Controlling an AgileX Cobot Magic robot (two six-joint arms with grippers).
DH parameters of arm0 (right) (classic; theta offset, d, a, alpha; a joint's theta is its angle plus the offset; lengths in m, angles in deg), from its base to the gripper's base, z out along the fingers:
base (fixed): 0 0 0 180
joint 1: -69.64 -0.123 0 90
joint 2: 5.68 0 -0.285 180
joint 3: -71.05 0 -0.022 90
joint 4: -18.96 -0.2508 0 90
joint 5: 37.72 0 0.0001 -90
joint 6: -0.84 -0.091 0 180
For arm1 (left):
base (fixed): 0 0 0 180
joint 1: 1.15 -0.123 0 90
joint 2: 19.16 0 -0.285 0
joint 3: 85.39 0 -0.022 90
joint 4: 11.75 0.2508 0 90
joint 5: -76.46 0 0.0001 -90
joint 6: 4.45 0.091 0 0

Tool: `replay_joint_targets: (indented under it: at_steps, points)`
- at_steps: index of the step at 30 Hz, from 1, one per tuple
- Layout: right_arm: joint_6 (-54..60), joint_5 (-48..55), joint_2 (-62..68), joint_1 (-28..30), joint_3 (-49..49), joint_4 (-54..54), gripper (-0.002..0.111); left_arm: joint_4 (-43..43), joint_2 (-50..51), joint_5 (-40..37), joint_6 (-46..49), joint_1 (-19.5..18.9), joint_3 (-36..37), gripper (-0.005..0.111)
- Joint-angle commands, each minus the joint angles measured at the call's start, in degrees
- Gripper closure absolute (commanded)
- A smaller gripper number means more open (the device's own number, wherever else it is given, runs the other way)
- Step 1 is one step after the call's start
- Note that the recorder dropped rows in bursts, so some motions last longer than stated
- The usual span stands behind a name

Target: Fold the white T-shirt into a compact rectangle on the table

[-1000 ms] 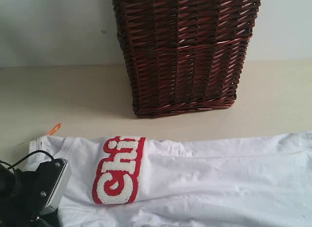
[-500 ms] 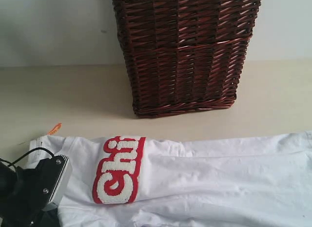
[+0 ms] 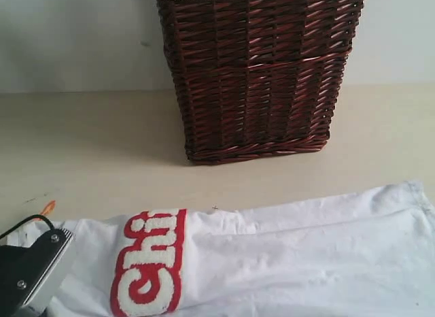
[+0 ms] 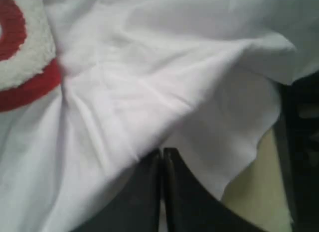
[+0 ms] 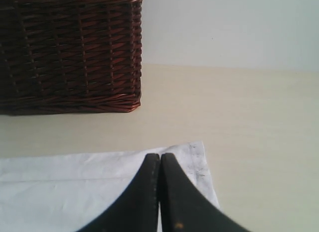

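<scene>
T-shirt (image 3: 285, 256) flat on near worktop (image 3: 88, 140), long axis left-right, lettering at left end. Left pincer (image 4: 162, 153) clenched on bunched cloth beside lettering. Right pincer (image 5: 160, 158) clenched in the air short of the shirt; no cloth in it. Each arm nearest own end.

Wicker basket (image 3: 258, 72) stands mid-table (image 3: 81, 140); bare surface lies open to either side of it
</scene>
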Motion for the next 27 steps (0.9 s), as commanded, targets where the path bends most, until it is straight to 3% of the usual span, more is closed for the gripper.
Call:
replay_joint_targets:
  at_steps: [1, 6, 15, 20, 24, 27]
  points:
    - [0.0, -0.8, -0.4, 0.0, -0.3, 0.0, 0.108, 7.8, -0.4, -3.0, -6.9, 0.2, 0.2, 0.107]
    - [0.0, -0.8, -0.4, 0.0, -0.3, 0.0, 0.108, 7.3, -0.4, -3.0, -7.7, 0.2, 0.2, 0.101]
    - [0.0, -0.8, -0.4, 0.0, -0.3, 0.0, 0.108, 8.7, -2.7, -9.0, -13.6, 0.2, 0.2, 0.054]
    - [0.0, -0.8, -0.4, 0.0, -0.3, 0.0, 0.108, 8.2, -6.4, -9.8, -16.1, 0.2, -3.0, 0.052]
    - [0.0, -0.8, -0.4, 0.0, -0.3, 0.0, 0.108, 1.6, -6.7, 1.8, -14.7, 0.2, -6.7, 0.052]
    - [0.0, -0.8, -0.4, 0.0, -0.3, 0.0, 0.108, -11.5, -3.2, 13.4, -2.2, 0.2, -6.8, 0.059]
